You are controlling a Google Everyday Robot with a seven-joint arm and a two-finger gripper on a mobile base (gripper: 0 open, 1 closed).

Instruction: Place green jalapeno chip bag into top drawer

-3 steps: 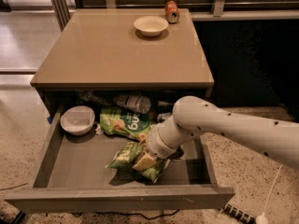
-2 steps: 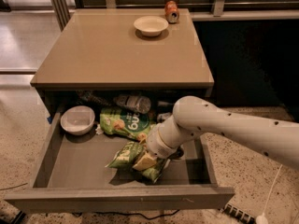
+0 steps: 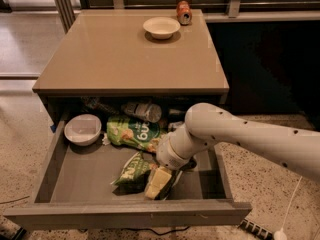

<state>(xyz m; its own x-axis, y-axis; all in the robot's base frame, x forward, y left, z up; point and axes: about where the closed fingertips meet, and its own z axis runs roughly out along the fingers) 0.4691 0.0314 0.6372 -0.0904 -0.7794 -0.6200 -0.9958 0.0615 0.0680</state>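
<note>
End effector (image 3: 158,183) sitting low inside open top drawer (image 3: 125,215), against green jalapeno chip bag (image 3: 130,170) lying on drawer floor. Nothing shifting since second ago; you are pausing. Grip state: cannot tell. Placement looking almost done.

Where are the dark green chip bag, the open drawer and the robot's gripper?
green jalapeno chip bag (image 3: 130,171), camera view, crinkled front.
top drawer (image 3: 125,214), camera view, front panel.
gripper (image 3: 158,181), camera view, tip, inside drawer at bag.
</note>
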